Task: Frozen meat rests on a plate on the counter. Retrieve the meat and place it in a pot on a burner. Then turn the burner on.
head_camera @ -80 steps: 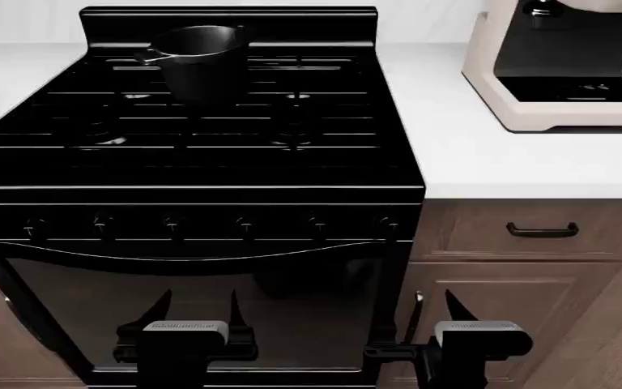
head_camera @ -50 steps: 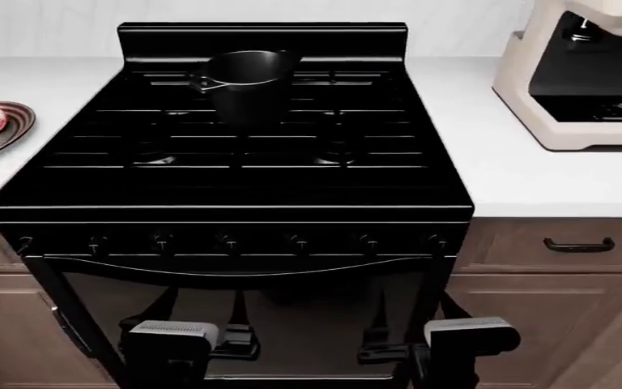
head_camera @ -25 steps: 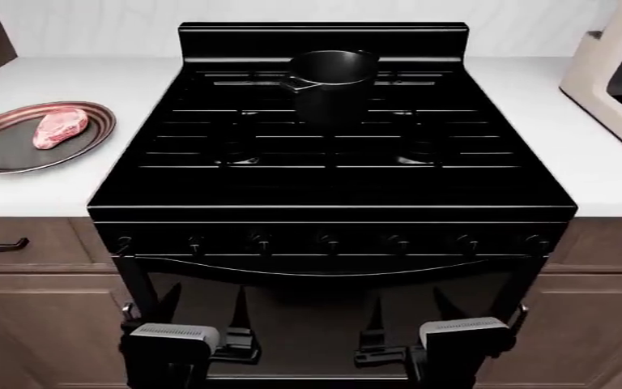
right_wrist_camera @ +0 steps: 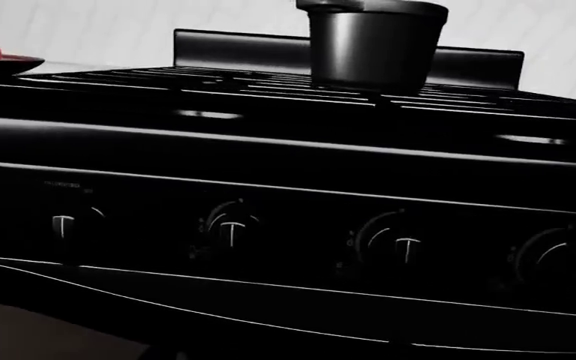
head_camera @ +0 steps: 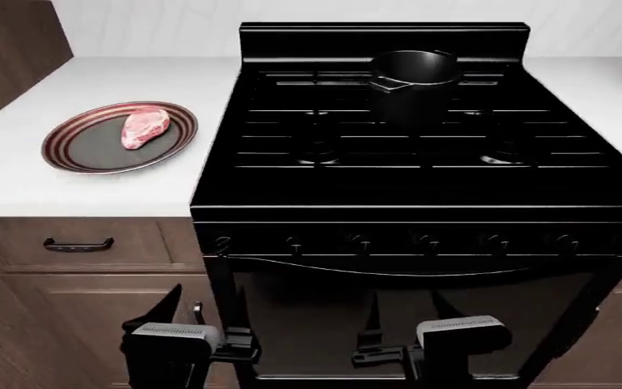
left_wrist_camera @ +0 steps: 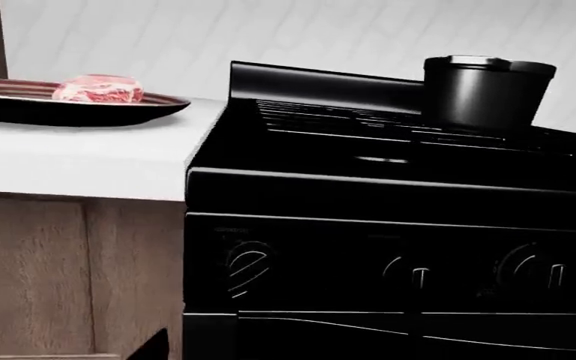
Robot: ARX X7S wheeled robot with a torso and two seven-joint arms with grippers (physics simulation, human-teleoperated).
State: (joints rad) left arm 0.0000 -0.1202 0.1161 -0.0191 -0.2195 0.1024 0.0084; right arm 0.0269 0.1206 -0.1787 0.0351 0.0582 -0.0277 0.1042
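Both grippers, left (head_camera: 195,312) and right (head_camera: 405,312), are hanging low before the cabinet and oven doors respectively, with jaws spread and empty, since the meat (head_camera: 143,128) is lying untouched on the plate (head_camera: 78,151) on the counter (head_camera: 9,182), well apart from the pot (head_camera: 413,85) sitting on a back burner.

Open counter (head_camera: 30,174) around plate (head_camera: 74,154)

My pot (head_camera: 414,77) at one o'clock looks like glossy black metal, as does the stove (head_camera: 419,182). At ten o'clock, the counter (head_camera: 14,182) is smooth matt white, its cabinets (head_camera: 84,304) grained brown wood; the meat (head_camera: 143,127) looks moist and marbled on a glazed plate (head_camera: 74,150).
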